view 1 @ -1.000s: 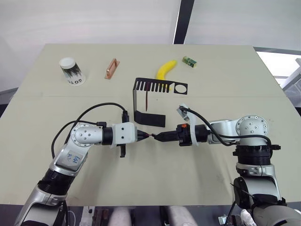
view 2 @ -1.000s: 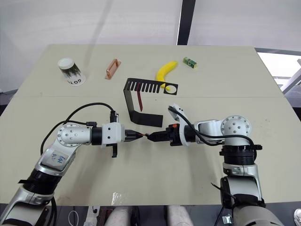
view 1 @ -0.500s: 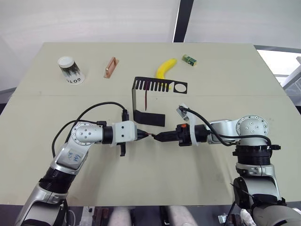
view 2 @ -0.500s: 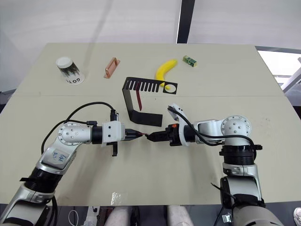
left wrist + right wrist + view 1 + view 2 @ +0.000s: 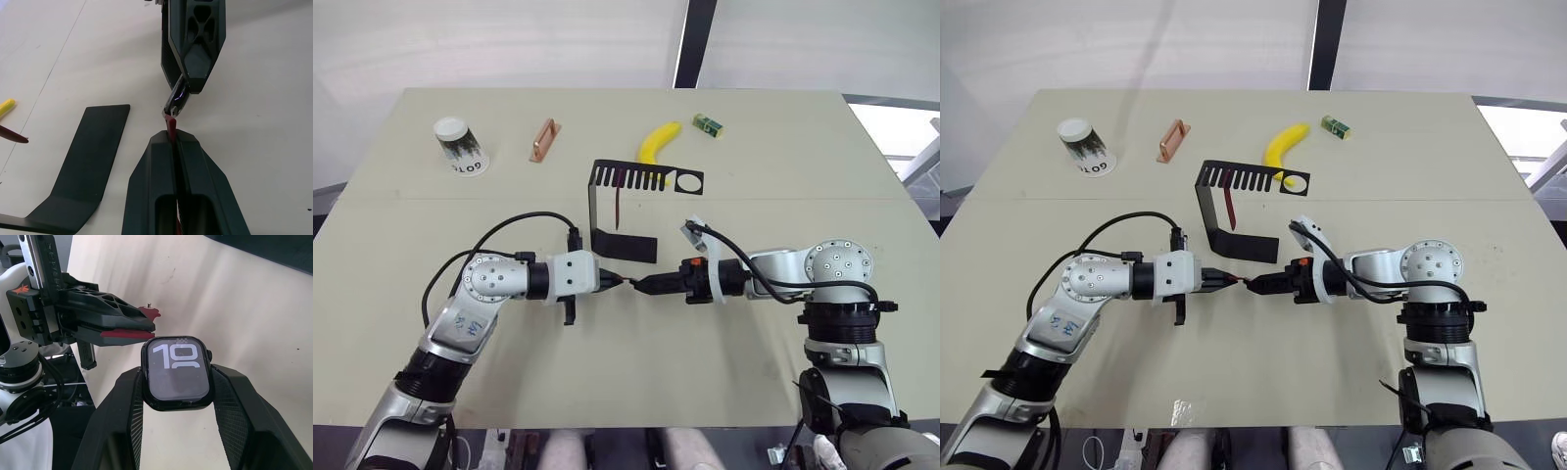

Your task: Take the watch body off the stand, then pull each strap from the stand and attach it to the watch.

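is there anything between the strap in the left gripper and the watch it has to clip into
Nothing visible. The left gripper holds the dark red flexible strap end-on to the small black rounded-square watch body clamped in the right gripper. The strap's tip sits right at the case's edge; contact cannot be told.

silver arms, white wrist housings, black cables, black two-fingered tools.

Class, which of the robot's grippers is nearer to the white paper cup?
Left. The left gripper is on the white paper cup's side of the table; the right gripper sits farther away.
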Controlling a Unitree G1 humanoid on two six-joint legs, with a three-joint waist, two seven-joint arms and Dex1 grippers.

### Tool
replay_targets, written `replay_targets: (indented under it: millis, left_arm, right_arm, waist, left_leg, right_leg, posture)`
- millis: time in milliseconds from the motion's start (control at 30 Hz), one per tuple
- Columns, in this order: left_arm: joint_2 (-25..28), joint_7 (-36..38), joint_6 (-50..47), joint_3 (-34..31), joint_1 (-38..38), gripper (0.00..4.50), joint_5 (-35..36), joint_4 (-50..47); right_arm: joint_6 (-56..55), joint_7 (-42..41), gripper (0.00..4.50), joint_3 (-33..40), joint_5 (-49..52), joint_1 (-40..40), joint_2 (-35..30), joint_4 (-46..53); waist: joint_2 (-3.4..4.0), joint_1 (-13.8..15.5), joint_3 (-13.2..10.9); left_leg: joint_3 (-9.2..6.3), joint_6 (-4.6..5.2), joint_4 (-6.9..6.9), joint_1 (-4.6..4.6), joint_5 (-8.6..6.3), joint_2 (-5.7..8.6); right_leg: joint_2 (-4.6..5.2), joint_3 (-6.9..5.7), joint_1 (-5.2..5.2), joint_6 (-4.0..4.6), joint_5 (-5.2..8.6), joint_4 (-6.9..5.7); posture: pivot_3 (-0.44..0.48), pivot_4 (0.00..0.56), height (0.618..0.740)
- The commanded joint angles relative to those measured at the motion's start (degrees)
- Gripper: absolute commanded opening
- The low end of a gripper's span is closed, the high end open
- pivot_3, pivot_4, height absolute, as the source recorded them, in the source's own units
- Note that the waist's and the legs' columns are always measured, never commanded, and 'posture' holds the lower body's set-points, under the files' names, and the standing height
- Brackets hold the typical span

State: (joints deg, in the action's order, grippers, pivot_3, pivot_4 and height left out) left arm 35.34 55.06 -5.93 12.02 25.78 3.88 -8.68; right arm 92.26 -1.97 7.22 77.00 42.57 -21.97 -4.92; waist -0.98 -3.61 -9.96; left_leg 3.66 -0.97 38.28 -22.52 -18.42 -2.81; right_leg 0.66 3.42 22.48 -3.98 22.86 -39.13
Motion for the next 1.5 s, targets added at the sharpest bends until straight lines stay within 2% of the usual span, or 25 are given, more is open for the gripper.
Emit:
replay_targets:
  millis: [33, 1500]
  left_arm:
    - [-0.5, 0.0, -0.2, 0.0, 0.9, 0.0, 0.6, -2.7]
    - [-0.5, 0.0, 0.1, -0.1, 1.6, 0.0, 0.0, -2.1]
  right_arm:
    - [0.2, 0.3, 1.52, 1.5, 0.6, 0.2, -0.1, 0.7]
    - [0.2, -0.4, 1.52, 2.1, -0.7, 0.5, -0.3, 1.0]
  waist:
    - [0.0, 0.0, 0.0]
    - [0.0, 0.0, 0.0]
  left_leg:
    - [0.0, 0.0, 0.0, 0.0, 0.0, 0.0]
    - [0.0, -0.01, 0.02, 0.01, 0.01, 0.0]
  right_leg:
    - [0.0, 0.0, 0.0, 0.0, 0.0, 0.0]
    - [0.0, 0.0, 0.02, 0.0, 0.0, -0.08]
  posture:
    - [0.0, 0.15, 0.74]
    - [0.0, 0.15, 0.74]
